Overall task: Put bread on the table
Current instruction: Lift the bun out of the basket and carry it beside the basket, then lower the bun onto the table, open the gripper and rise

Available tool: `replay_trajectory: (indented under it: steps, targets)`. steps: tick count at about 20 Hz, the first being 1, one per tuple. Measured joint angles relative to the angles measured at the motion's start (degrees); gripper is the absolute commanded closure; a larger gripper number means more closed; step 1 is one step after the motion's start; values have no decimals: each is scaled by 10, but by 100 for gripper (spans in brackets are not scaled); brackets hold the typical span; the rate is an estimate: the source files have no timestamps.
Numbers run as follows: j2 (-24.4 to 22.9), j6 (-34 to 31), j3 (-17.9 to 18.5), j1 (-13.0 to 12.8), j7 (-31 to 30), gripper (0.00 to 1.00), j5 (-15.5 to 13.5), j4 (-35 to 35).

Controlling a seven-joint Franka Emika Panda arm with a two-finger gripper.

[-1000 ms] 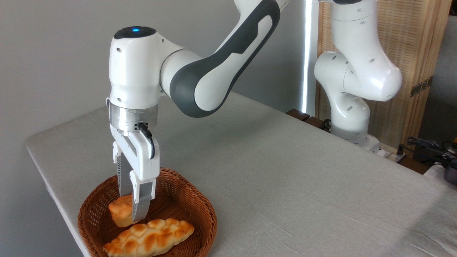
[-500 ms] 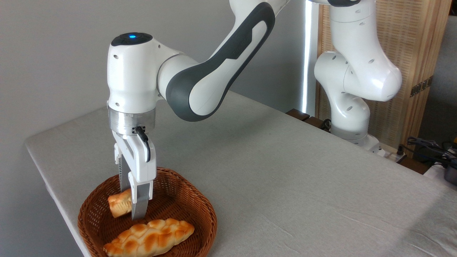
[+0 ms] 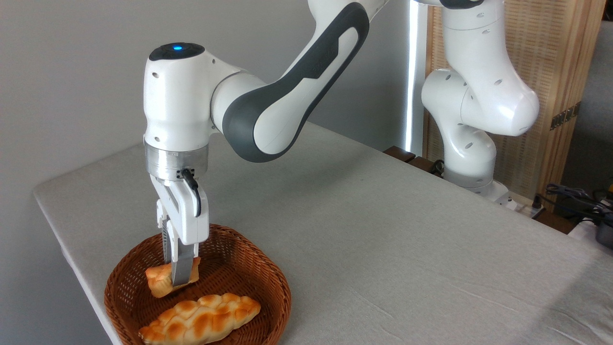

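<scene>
Inside the wicker basket point(image 3: 119, 287) at the table's point(image 3: 383, 230) front-left corner, the gripper point(image 3: 178, 273) stands slightly tilted, its fingers clamped on the small bread point(image 3: 160, 282), which hangs tilted and appears just clear of the basket floor. The braided loaf point(image 3: 201, 320) lies just beside it. Risk: the off-centre pinch may let the bun rotate and slip out during transfer.

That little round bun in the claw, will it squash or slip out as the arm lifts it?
Probably soft: the bread looks pinched narrow where the gripper closes on it. It may well swivel, since the fingers hold only its right end and the rest juts out left. Its smooth crust looks matte, so slipping seems unlikely. If it drops, the basket is directly below.
</scene>
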Motion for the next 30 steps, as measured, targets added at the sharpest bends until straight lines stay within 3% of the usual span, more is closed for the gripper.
replay_trajectory:
  steps: [5,8,12,14,15,16,19,23,30]
  targets:
    - [-38,-31,20,6,0,86,-52,6]
    - [-92,-125,55,7,1,86,-81,8]
    - [-153,-292,89,7,41,85,-88,5]
    - [-173,-345,95,7,66,71,-89,-7]
    - [-182,-358,96,7,85,58,-89,-21]
    - [-187,-362,97,7,102,33,-90,-35]
    - [-196,-361,97,-1,153,1,-98,-88]
    - [-195,-327,97,-28,161,0,-99,-132]
    - [-195,-315,98,-32,200,0,-99,-146]
